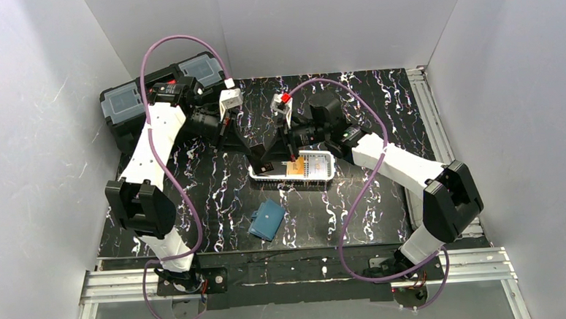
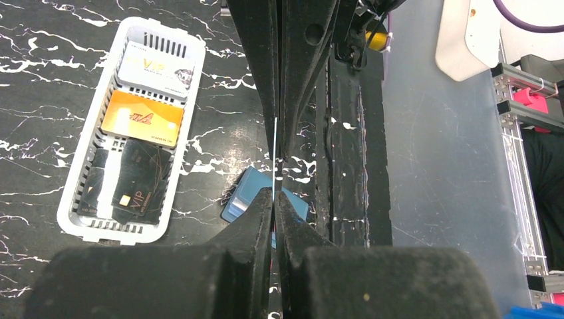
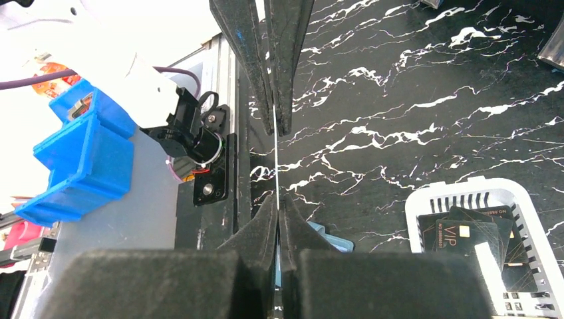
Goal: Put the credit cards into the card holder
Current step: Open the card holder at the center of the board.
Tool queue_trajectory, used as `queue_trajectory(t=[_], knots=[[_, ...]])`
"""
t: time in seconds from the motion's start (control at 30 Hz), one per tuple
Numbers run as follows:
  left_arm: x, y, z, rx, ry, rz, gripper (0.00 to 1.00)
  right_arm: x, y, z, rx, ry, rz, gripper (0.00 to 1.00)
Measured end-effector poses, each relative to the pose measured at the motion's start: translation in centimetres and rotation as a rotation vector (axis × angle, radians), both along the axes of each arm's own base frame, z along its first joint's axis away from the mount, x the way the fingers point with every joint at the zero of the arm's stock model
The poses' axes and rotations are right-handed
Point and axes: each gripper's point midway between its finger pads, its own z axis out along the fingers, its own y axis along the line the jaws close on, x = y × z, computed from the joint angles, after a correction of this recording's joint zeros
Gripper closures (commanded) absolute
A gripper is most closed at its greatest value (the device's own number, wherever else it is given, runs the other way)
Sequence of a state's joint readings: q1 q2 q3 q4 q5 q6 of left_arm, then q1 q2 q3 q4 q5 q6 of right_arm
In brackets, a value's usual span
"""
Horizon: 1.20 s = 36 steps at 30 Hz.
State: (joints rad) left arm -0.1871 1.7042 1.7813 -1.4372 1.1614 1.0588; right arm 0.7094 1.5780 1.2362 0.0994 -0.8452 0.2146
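Risks first. Held card (image 3: 275,166) pinched edge-on from both ends, mid-air, approx. over mid-worktop (image 1: 216,192) by the L end of the white basket (image 2: 64,199). Looks like a handover.
- Pulling either arm away w/ both pinches on → bent card, or card flicked out of one grip.
- Releasing L before R's pinch is firm → drop onto the marble or back into the basket, flat & hard to re-pick.
- Thin slick plastic w/ only a narrow strip in each pinch → slip or tilt, then wrong angle for the sleeve.
- Card holder (image 1: 267,219) loose toward the near edge of the worktop, approx. mid-width, nothing pinning it. Can't tell if open. Prob. slides when pushed at; likely needs one claw to steady or open it.

Claws: L claw (image 2: 274,199) fully closed, gripping one end of the card. R claw (image 3: 278,209) also closed, gripping the opposite end, tips facing L's tips w/ a short bare stretch of card between. Neither touching basket or holder.

Rest of task: pale card (image 2: 156,66), orange card (image 2: 141,118) & black cards (image 2: 133,183) lying in the basket. None seen in the holder yet.
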Motion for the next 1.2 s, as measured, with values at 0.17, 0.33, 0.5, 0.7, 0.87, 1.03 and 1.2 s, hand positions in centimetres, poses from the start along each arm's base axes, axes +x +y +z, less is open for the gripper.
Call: queue_trajectory(t=[0.17,0.33,0.5,0.7,0.87,1.03,1.2], knots=[[0.2,-0.1,-0.1,-0.005,0.012,0.010,0.93,0.0,0.0,0.0,0.000,0.017,-0.006,0.99],[0.4,-0.1,-1.2,0.011,0.037,0.023,0.71,0.1,-0.3,-0.7,-0.032,0.039,-0.029,0.99],[0.0,0.4,-3.9,0.059,0.083,0.038,0.63,-0.3,-1.1,-1.3,-0.065,0.053,-0.057,0.99],[-0.5,1.2,-6.4,0.122,0.075,0.037,0.15,-1.3,-2.2,-3.1,-0.119,0.096,-0.068,0.99],[-1.9,2.3,-9.5,0.186,0.057,0.004,0.23,-2.1,-3.6,-5.0,-0.192,0.135,-0.110,0.99],[-6.9,3.1,-15.2,0.294,0.040,-0.093,0.28,-2.9,-5.7,-6.8,-0.279,0.167,-0.180,0.99],[-10.0,3.2,-19.0,0.400,-0.118,-0.188,0.27,-4.2,-7.8,-9.8,-0.372,0.226,-0.232,0.99]])
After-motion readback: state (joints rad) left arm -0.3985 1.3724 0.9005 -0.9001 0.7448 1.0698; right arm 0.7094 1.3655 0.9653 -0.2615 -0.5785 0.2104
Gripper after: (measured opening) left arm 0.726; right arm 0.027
